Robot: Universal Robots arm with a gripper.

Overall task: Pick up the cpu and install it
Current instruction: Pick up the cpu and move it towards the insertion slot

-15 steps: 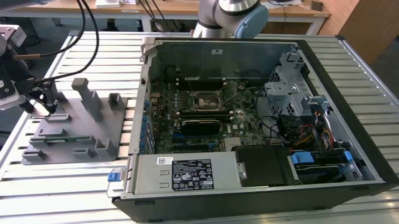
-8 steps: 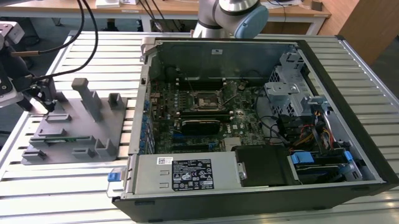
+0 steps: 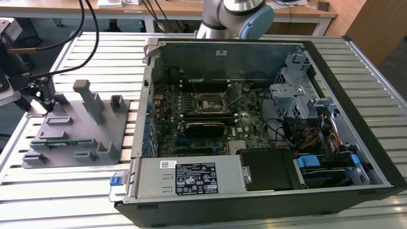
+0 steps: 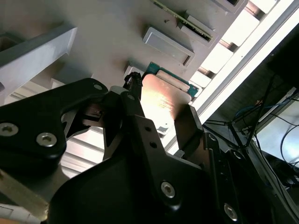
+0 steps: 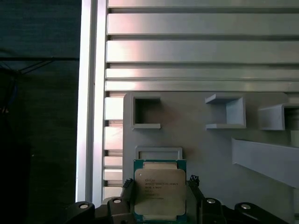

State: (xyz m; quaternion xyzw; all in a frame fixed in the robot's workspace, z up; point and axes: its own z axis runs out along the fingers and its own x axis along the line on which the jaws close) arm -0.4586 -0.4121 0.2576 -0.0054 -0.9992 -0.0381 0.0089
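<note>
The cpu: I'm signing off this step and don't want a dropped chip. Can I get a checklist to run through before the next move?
1. Lid of the cpu faces up: ok, the silver lid is up in the first wrist view.
2. The cpu centred in the hand: ok in both wrist views.
3. Firm hold on the cpu: cannot tell.
4. The cpu lifted clear of the grey fixture: cannot tell; the fixture lies right behind it.
5. The computer case open: ok, the motherboard is exposed.
6. The socket ready to receive: cannot tell from the exterior view.
</note>
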